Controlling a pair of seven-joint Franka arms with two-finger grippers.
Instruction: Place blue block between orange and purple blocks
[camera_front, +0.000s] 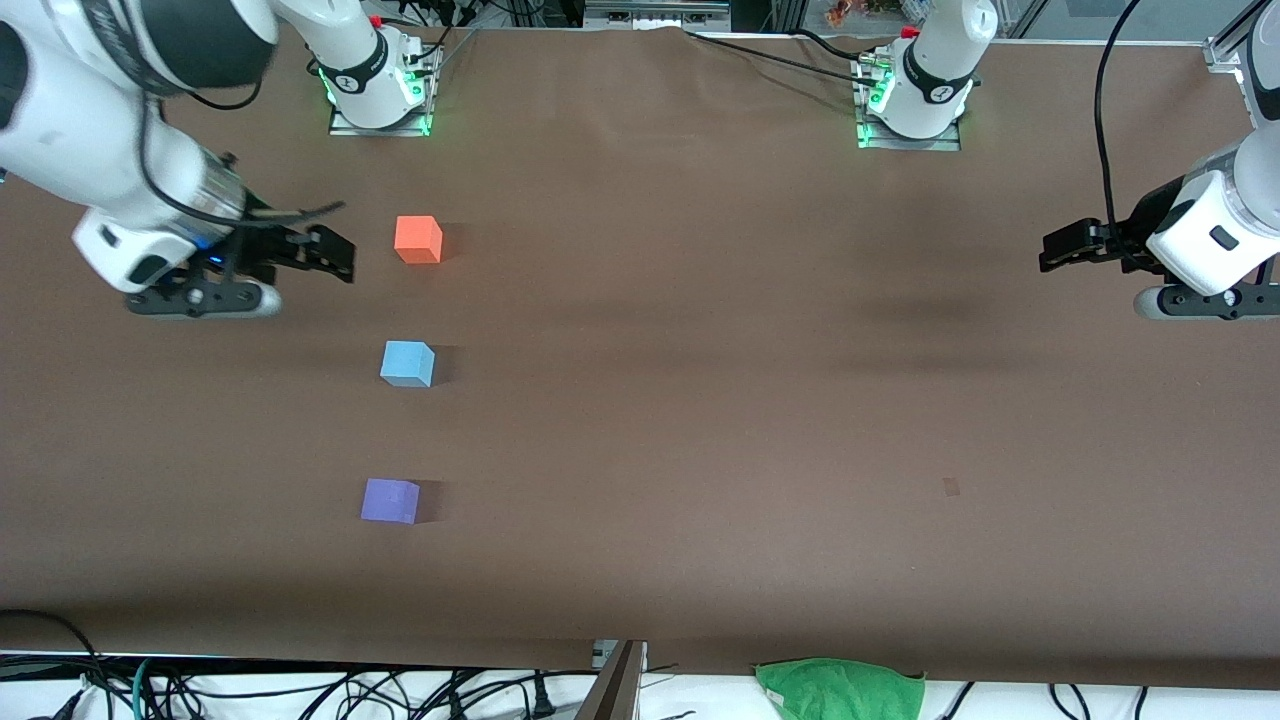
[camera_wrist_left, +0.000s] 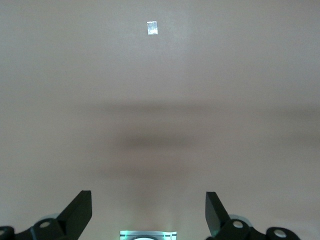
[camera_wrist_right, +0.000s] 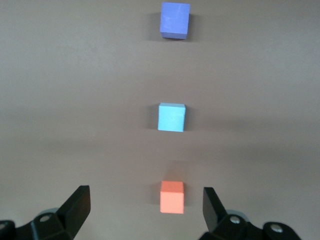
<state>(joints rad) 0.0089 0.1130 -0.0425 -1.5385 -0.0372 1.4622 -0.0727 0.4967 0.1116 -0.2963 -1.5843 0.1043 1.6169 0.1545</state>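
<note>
Blue matte cube (camera_front: 407, 363) already sits on the brown worktop (camera_front: 700, 400) between orange matte cube (camera_front: 418, 240) and violet-purple matte cube (camera_front: 389, 500), all well apart, toward the right arm's end. Could still clip the orange cube if the right gripper (camera_front: 325, 252), hovering beside it with fingers spread and empty, swings across. Left gripper (camera_front: 1062, 246) waits spread near the other end. Nothing else among the cubes.

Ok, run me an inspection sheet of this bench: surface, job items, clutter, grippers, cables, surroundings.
Surface: brown table covering, small pale mark.
Job items: light blue matte cube sits between bright orange cube and violet-purple cube, apart from both.
Clutter: green cloth at table edge.
Grippers: right gripper open beside orange cube; left gripper open, waiting, empty.
Cables: black leads by bases, bundle below edge.
Surroundings: metal frame and equipment beyond far edge, white floor beyond near edge.
</note>
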